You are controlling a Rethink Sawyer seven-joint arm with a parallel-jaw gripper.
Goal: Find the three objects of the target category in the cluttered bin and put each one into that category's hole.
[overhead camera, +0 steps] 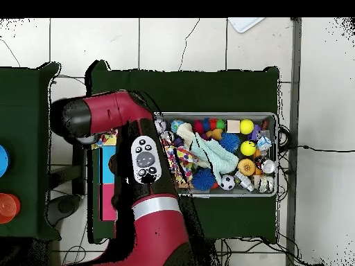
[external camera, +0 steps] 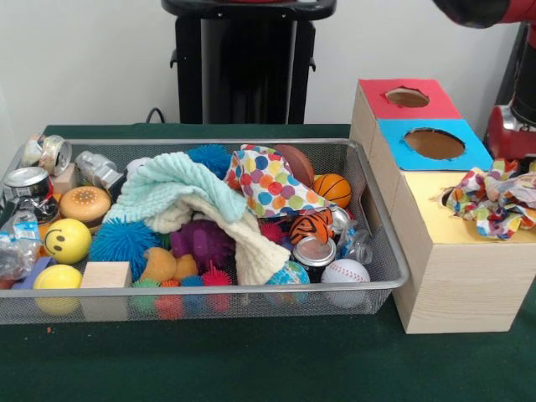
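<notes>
The wire-mesh bin (external camera: 209,289) is full of toys. One polka-dot cloth (external camera: 268,182) lies in it right of centre, over the balls; it also shows in the overhead view (overhead camera: 184,161). More polka-dot cloth (external camera: 490,201) is bunched on top of the yellow-topped box (external camera: 435,230) and covers most of its hole. The red arm (external camera: 509,130) comes down at the right edge just behind this cloth. In the overhead view the arm (overhead camera: 142,159) covers the boxes, with a bit of dotted cloth (overhead camera: 105,140) at its end. The gripper's tips are hidden by the cloth and the picture's edge.
A mint-green towel (external camera: 172,184) and a cream towel (external camera: 243,239) are draped across the bin's middle. Balls, cans, a wooden block (external camera: 105,274) and spiky toys lie around them. The blue-topped box (external camera: 398,159) and the red-topped box (external camera: 373,96) stand behind the yellow one.
</notes>
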